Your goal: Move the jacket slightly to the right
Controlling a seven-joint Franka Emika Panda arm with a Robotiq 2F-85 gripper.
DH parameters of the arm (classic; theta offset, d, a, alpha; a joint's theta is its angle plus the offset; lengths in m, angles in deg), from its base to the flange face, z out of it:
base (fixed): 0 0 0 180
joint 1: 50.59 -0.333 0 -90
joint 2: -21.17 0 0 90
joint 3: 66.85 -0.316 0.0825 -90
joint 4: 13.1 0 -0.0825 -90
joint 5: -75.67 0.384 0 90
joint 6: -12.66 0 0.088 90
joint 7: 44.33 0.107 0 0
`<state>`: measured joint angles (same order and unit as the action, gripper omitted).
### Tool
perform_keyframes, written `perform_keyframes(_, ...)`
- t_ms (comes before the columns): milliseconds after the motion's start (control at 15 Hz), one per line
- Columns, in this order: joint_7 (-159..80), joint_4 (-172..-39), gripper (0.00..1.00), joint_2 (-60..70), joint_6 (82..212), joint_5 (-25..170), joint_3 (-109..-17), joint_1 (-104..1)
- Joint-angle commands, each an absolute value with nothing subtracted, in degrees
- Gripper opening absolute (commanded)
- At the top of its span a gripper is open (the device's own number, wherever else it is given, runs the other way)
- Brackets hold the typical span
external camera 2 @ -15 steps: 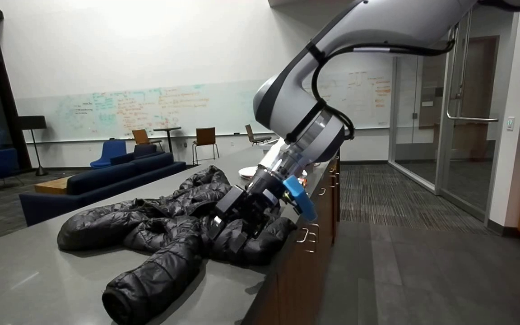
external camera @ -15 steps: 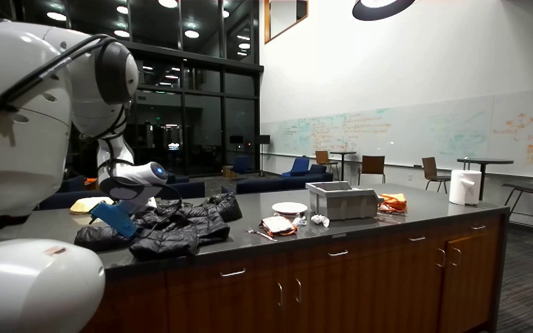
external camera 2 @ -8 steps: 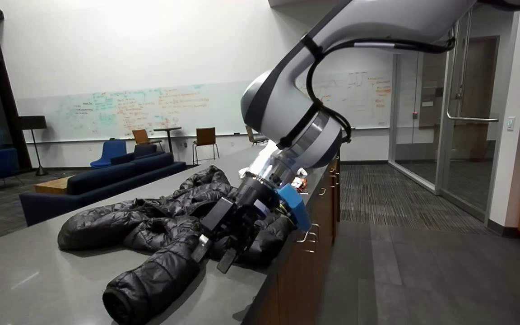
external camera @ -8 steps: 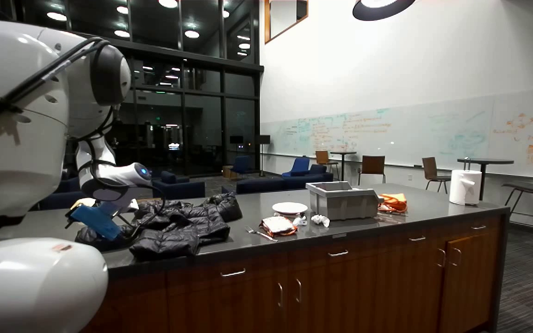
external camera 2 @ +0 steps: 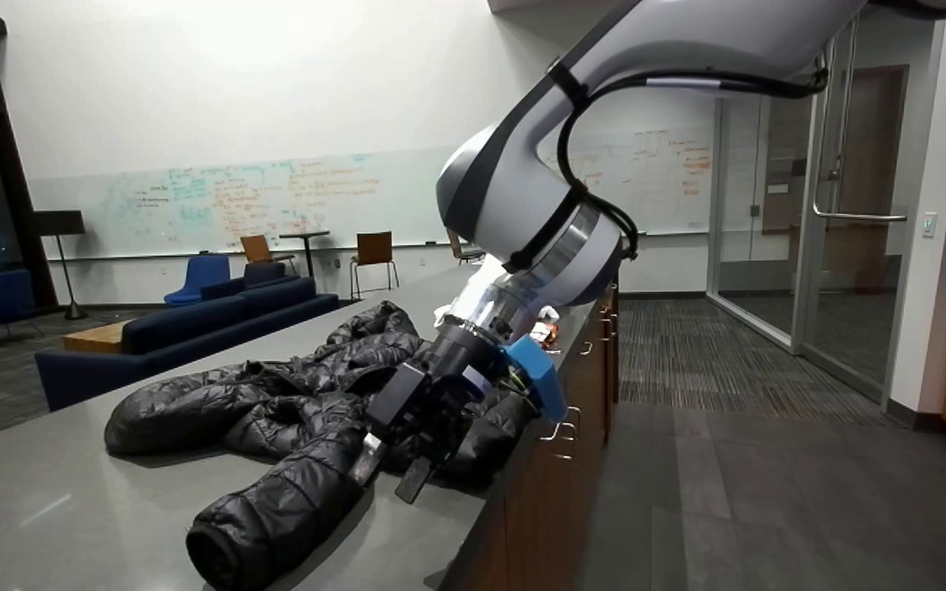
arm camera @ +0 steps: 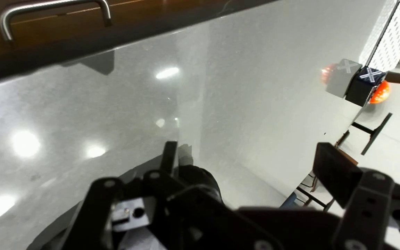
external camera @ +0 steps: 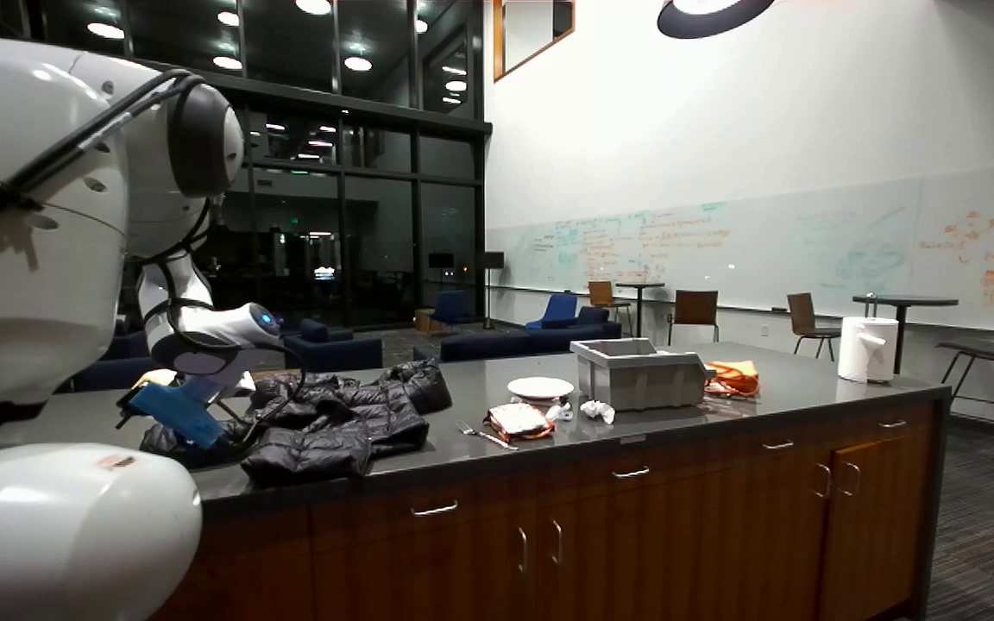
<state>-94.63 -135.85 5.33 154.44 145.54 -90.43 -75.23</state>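
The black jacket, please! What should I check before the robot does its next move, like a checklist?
1. Tool open: ok, its fingers stand apart.
2. Jacket gripped: not ok, nothing is clamped between the fingers.
3. Tool touching the sleeve: cannot tell; one finger overlaps it in an exterior view.
4. Jacket away from the edge of the counter: not ok, part of it reaches the edge.
5. Jacket apart from the fork: ok, a gap shows between them.

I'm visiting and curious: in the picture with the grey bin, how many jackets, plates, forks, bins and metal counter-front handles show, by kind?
Jacket: 1
Plate: 1
Fork: 1
Grey bin: 1
Level handles: 4
Upright handles: 4
Total: 12
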Motion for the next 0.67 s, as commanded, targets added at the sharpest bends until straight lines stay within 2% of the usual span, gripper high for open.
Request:
perform_keyframes(0,-97.6,-135.2,1.0,4.6,152.7,150.6,-91.4,-74.2)
perform_keyframes(600,-112.5,-130.4,1.0,-1.9,152.6,177.1,-90.1,-77.2)
